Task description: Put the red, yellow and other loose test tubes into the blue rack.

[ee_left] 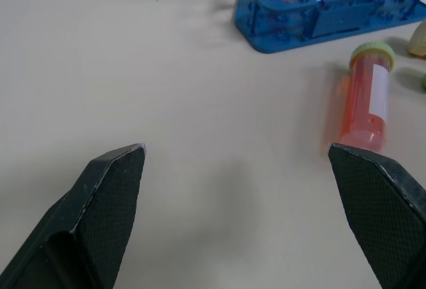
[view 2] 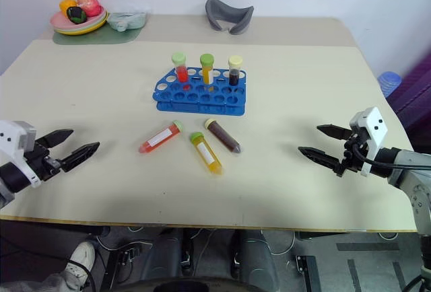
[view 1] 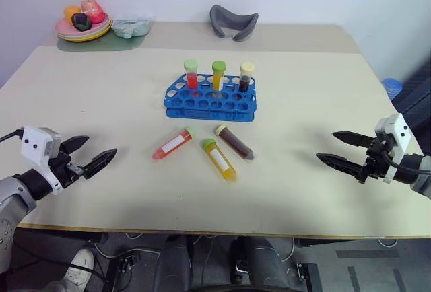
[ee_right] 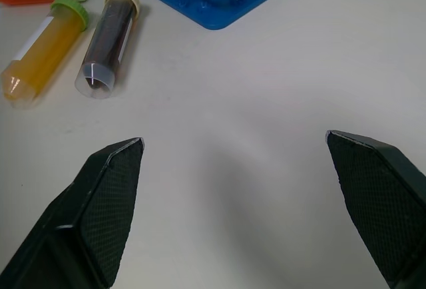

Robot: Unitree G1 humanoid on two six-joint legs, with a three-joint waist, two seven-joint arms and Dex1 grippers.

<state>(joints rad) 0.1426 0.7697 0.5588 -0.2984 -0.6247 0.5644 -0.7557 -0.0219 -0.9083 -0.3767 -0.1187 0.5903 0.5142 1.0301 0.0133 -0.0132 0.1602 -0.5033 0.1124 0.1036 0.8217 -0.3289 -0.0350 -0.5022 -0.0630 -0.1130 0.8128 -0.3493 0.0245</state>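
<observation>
Three loose test tubes lie side by side on the table in front of the blue rack [view 1: 210, 99]: a red tube [view 1: 172, 144] with a white label, a yellow tube [view 1: 219, 160] with a green cap, and a dark brown tube [view 1: 234, 142] with a pale cap. Three capped tubes stand upright in the rack's back row. My left gripper [view 1: 86, 153] hovers open at the near left, well apart from the red tube [ee_left: 365, 98]. At the near right my right gripper [view 1: 335, 147] is open, pointing toward the brown tube [ee_right: 110, 41], with nothing between its fingers.
At the far left corner a plate [view 1: 83, 28] of toy food and a small pale dish [view 1: 130, 28] rest on a green mat. A grey curved object [view 1: 233, 22] lies at the far middle edge. A blue item [view 1: 392, 87] sits beyond the table's right side.
</observation>
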